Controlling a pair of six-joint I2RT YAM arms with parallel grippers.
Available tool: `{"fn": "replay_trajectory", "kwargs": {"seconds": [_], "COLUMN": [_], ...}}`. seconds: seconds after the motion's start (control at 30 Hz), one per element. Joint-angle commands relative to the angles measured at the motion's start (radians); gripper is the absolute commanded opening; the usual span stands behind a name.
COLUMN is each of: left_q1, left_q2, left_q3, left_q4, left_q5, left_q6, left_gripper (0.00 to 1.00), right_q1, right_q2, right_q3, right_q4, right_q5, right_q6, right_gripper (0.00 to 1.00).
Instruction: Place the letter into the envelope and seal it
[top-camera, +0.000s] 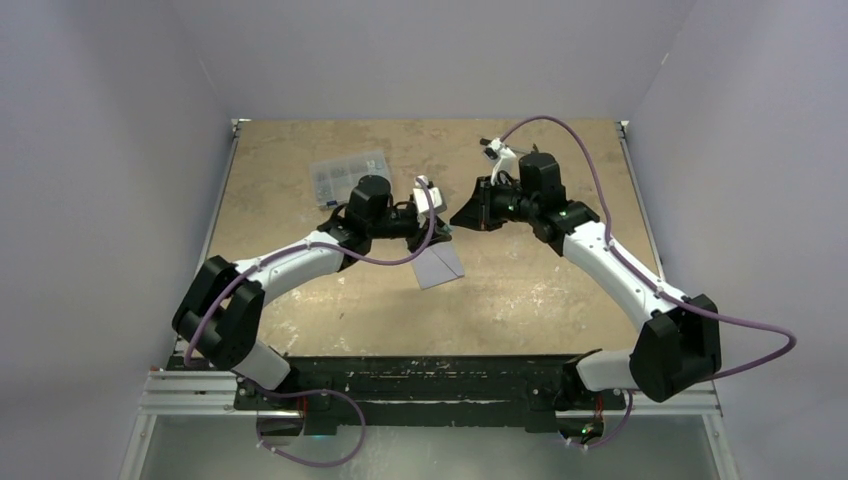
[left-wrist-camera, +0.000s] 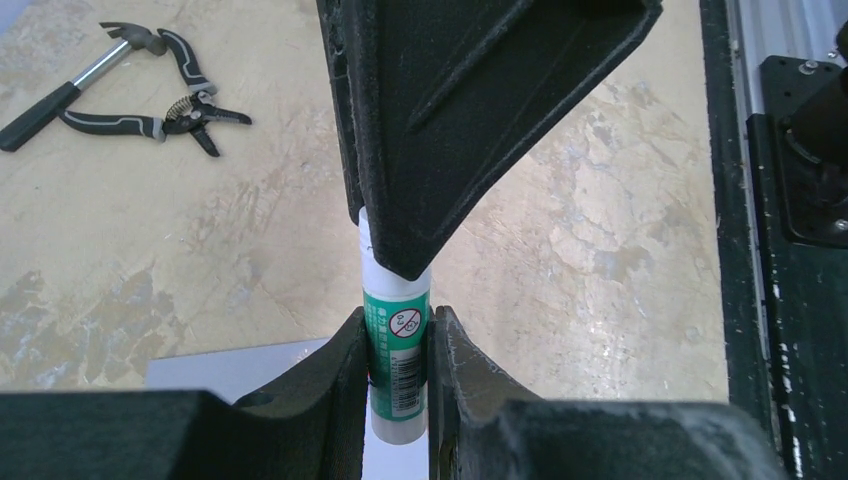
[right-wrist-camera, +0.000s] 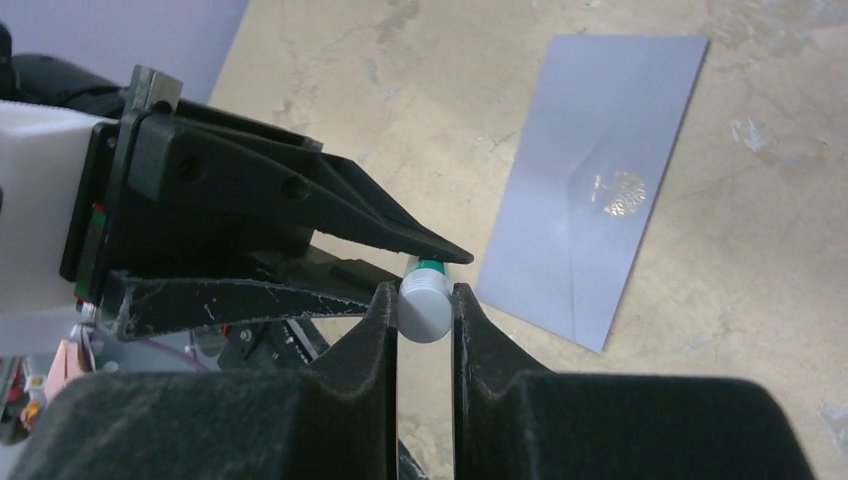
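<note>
A glue stick with a green label (left-wrist-camera: 398, 360) is held between both grippers above the table. My left gripper (left-wrist-camera: 398, 325) is shut on its body. My right gripper (right-wrist-camera: 425, 300) is shut on its white cap (right-wrist-camera: 424, 312) and shows from the left wrist view as a black wedge (left-wrist-camera: 400, 255) over the stick's top. In the top view the two grippers, left (top-camera: 438, 228) and right (top-camera: 463, 216), meet tip to tip. The grey-lavender envelope (right-wrist-camera: 590, 190) lies flat on the table below them, flap up, with a round shiny seal (right-wrist-camera: 620, 195); it also shows in the top view (top-camera: 438, 266). The letter is not in view.
A clear plastic compartment box (top-camera: 348, 177) lies at the back left of the table. A hammer (left-wrist-camera: 60, 95) and black-handled pliers (left-wrist-camera: 170, 115) lie on the table beyond the grippers. The black base rail (left-wrist-camera: 790, 300) runs along the near edge.
</note>
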Motion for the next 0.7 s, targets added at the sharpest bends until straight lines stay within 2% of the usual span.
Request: {"fn": "replay_trajectory", "kwargs": {"seconds": [0.0,0.1,0.37,0.47,0.67], "left_q1": [-0.011,-0.011,-0.007,0.011,0.057], "left_q2": [-0.013,-0.018,-0.005,-0.012,-0.027], "left_q3": [0.033,0.042,0.074,0.103,0.106], "left_q4": [0.416,0.418,0.439,0.406,0.446], "left_q5": [-0.061,-0.097,-0.089,-0.080,-0.070], "left_q6": [-0.009,0.021,0.017,0.030,-0.010], "left_gripper": [0.00,0.00,0.00,0.00,0.00], "right_q1": [0.049,0.071,0.162,0.172,0.196], "right_q2": [0.029,0.037,0.096,0.108,0.136], "right_q3": [-0.075,-0.122,-0.202,-0.232,-0.280], "right_q4": [-0.121,-0.110,-0.050,-0.048,-0.031], "right_q5": [0.081,0.116,0.168,0.181,0.198], "right_q6": [0.014,0.031,0.083,0.087,0.094], "right_gripper": [0.00,0.00,0.00,0.00,0.00]}}
